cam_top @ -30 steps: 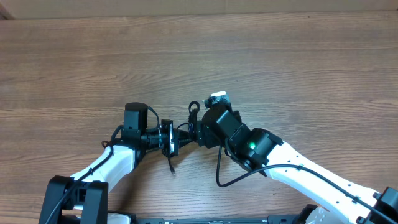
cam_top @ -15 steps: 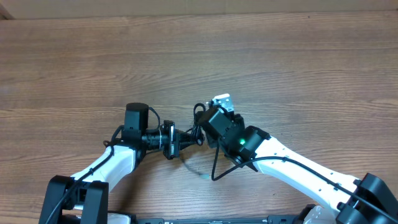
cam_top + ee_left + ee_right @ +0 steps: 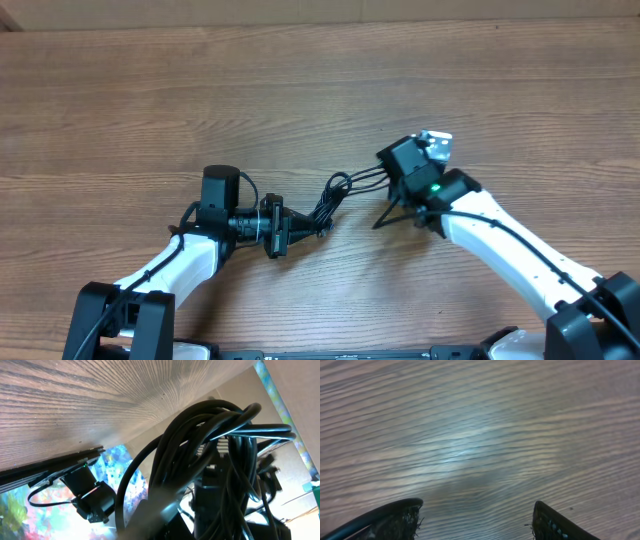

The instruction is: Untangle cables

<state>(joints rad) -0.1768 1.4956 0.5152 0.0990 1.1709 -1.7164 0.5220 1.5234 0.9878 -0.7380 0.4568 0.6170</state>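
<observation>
Cables [image 3: 325, 208] clamped tight in left fingers [image 3: 298, 230]; right fingers [image 3: 395, 517] spread wide.

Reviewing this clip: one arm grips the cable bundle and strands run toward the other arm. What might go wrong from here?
1. The thin black cables run in taut-looking strands from the left gripper, shut on the bundle, toward the right arm. Pulling wider may tighten the tangle rather than free it.
2. The right gripper shows open jaws over bare wooden table, nothing between them. Any strand merely hooked there could slip off.
</observation>
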